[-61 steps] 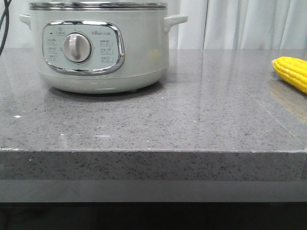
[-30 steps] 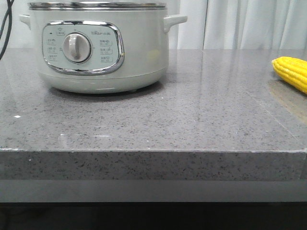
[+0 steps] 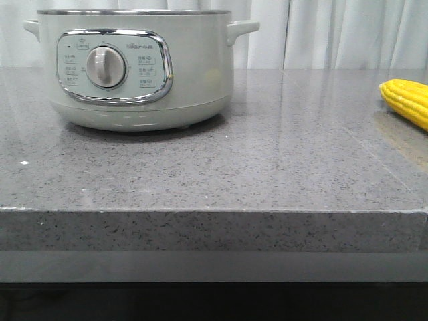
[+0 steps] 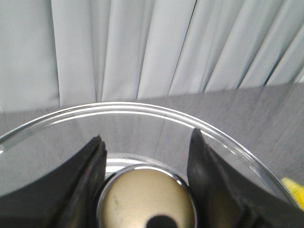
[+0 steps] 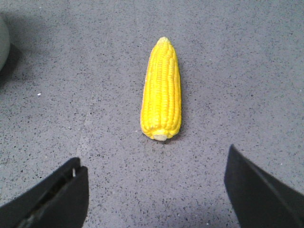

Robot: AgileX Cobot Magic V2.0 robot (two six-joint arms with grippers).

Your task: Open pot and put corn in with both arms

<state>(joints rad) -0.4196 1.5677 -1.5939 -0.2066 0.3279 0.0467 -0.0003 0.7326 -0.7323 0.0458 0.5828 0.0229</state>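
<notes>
The pale green-white pot [image 3: 134,67] stands at the back left of the table, its steel rim at the top edge of the front view; no lid shows on it there. In the left wrist view my left gripper [image 4: 147,142] is shut on the chrome-ringed lid knob [image 4: 147,199] of the glass lid [image 4: 57,142]. The yellow corn [image 3: 406,100] lies at the table's right edge. In the right wrist view my right gripper [image 5: 154,159] is open above the table, with the corn [image 5: 162,90] lying lengthwise just beyond the fingertips. Neither gripper shows in the front view.
The grey speckled stone table [image 3: 221,174] has its front edge near the camera. White curtains [image 3: 334,33] hang behind. An edge of the pot [image 5: 4,42] shows in the right wrist view. A tip of the corn [image 4: 293,187] shows in the left wrist view.
The thick lid rim on top of the pot has gone up out of the front view. The dark cable at the far left is gone. The corn has not moved.
</notes>
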